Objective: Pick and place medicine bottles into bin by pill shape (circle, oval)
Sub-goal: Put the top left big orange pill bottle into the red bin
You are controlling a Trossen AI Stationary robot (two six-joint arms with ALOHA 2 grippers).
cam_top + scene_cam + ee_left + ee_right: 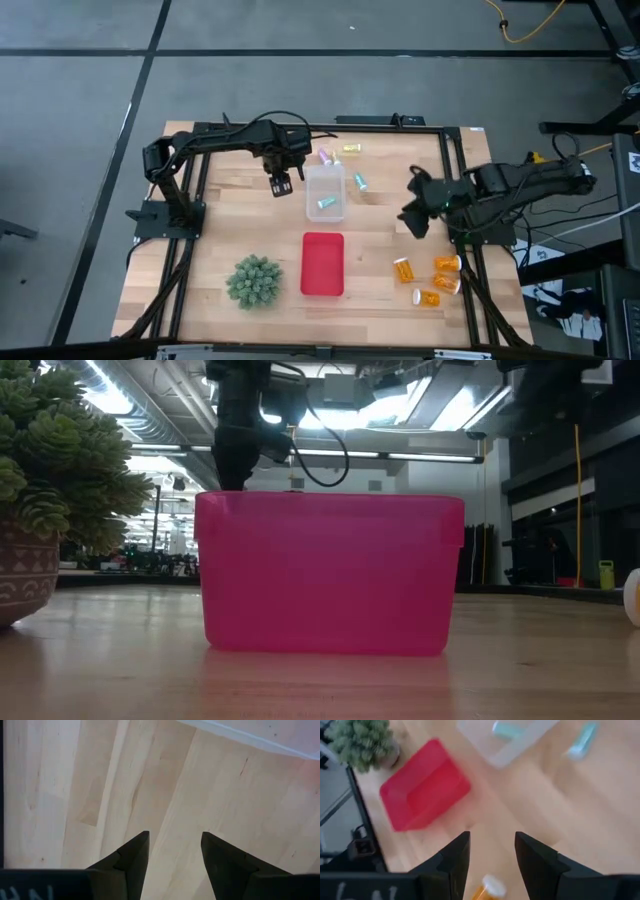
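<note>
Several orange bottles with white caps [403, 268] [446, 263] [428, 297] lie on the table at the near right. One of them shows just in front of my right gripper's fingers in the right wrist view [487, 890]. A pink vial [325, 157], a yellow vial [350, 149] and a teal vial [360, 182] lie near the clear bin [312, 178]. A greenish vial [326, 203] lies inside the bin. My left gripper [281, 186] [175, 837] is open and empty over bare wood, left of the clear bin. My right gripper [412, 222] [491, 837] is open and empty, above the table on the far side of the orange bottles.
A red bin [322, 264] [330, 570] stands near the table's middle, on the near side of the clear bin. A spiky green plant in a pot [254, 281] [50, 490] stands to its left. Black frame rails [465, 200] run along the table's sides.
</note>
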